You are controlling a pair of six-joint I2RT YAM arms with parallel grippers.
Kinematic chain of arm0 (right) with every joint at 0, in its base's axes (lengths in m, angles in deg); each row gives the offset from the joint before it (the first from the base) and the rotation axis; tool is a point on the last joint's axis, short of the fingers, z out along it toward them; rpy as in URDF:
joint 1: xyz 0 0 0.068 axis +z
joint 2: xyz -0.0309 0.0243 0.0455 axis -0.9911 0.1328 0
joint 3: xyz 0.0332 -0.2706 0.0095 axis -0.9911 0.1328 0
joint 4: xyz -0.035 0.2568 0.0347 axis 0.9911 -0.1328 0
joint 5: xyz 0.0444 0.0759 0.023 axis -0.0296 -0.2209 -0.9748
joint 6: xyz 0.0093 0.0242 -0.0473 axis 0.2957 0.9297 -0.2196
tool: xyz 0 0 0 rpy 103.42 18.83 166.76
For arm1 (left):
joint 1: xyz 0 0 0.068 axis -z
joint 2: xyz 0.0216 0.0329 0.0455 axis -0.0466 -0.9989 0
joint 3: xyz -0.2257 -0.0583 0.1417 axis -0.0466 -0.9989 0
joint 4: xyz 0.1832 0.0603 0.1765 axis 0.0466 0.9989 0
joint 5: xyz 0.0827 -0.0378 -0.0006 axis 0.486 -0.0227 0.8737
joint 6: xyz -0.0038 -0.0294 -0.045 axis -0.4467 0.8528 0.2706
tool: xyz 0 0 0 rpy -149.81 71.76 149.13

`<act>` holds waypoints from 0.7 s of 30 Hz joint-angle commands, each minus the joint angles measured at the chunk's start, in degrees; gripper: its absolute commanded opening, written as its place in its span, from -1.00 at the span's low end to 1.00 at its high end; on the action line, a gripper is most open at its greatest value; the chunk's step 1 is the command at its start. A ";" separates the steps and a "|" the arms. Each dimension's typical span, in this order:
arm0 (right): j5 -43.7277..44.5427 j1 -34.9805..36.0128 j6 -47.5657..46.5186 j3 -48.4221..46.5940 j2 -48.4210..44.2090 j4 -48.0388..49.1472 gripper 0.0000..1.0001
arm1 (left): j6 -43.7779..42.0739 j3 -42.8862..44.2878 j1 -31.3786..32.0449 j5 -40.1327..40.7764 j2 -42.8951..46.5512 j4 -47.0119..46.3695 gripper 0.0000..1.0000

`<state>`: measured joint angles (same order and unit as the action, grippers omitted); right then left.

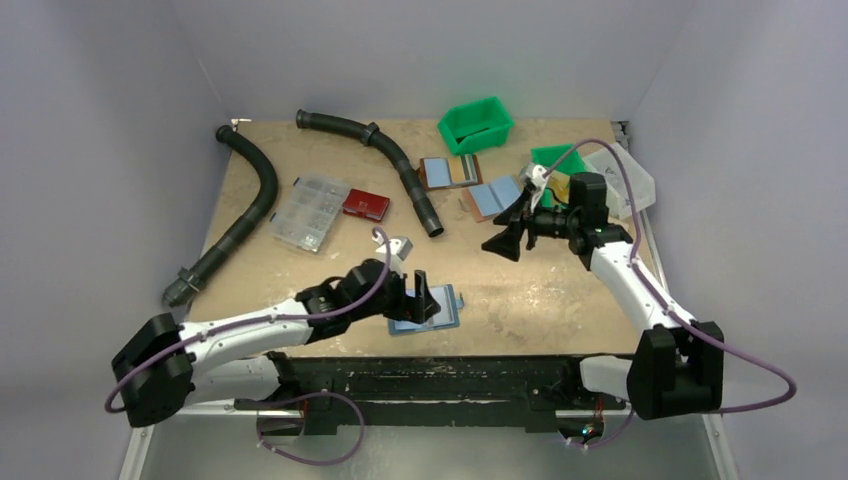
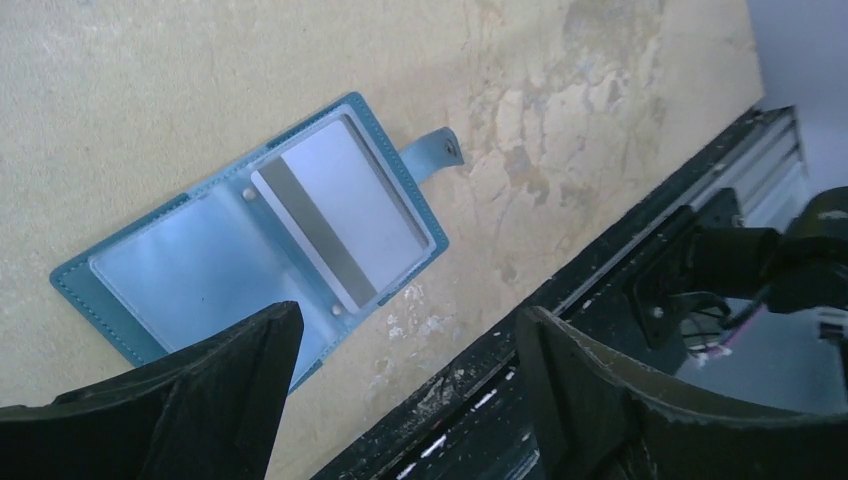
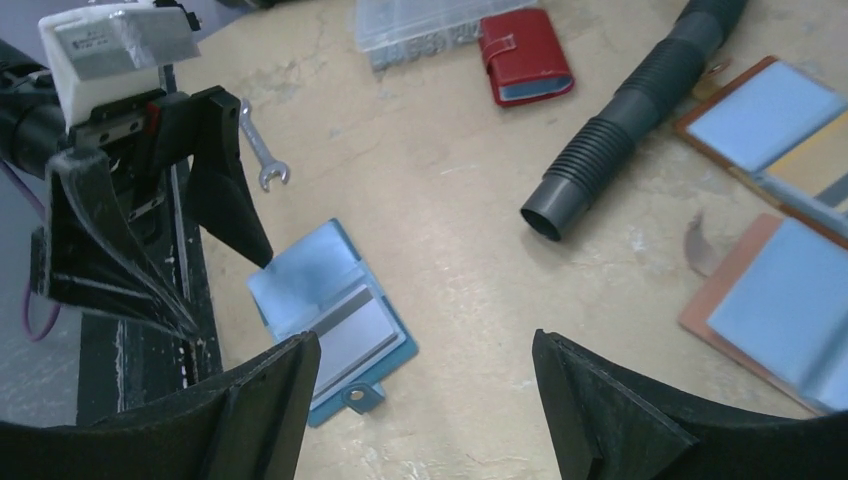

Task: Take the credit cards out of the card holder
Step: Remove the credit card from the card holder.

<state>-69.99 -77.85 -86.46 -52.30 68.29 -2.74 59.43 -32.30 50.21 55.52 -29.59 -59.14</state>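
The card holder lies open and flat near the table's front edge, its snap tab sticking out. It also shows in the left wrist view and the right wrist view. A pale credit card with a grey stripe sits in its right pocket, and shows in the right wrist view too. My left gripper hangs open just over the holder's near side, with nothing between its fingertips. My right gripper is raised farther back and right, open and empty.
Two brown holders with blue lining lie at the back. A red wallet, a clear parts box, two black hoses, a green bin and a small wrench are also there. A black rail edges the table's front.
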 commanded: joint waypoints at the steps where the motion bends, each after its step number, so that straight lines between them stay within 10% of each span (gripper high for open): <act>1: 7.13 4.77 -2.57 -0.53 2.08 -1.11 0.66 | 4.66 4.92 6.71 18.78 -6.41 1.81 0.64; 21: 14.42 9.54 -4.10 -2.16 4.99 -2.64 0.47 | 16.41 25.08 12.29 33.96 -28.16 24.37 0.61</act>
<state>-56.66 -68.85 -89.70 -52.32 73.73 -5.72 72.06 -12.41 62.04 85.57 -54.88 -41.89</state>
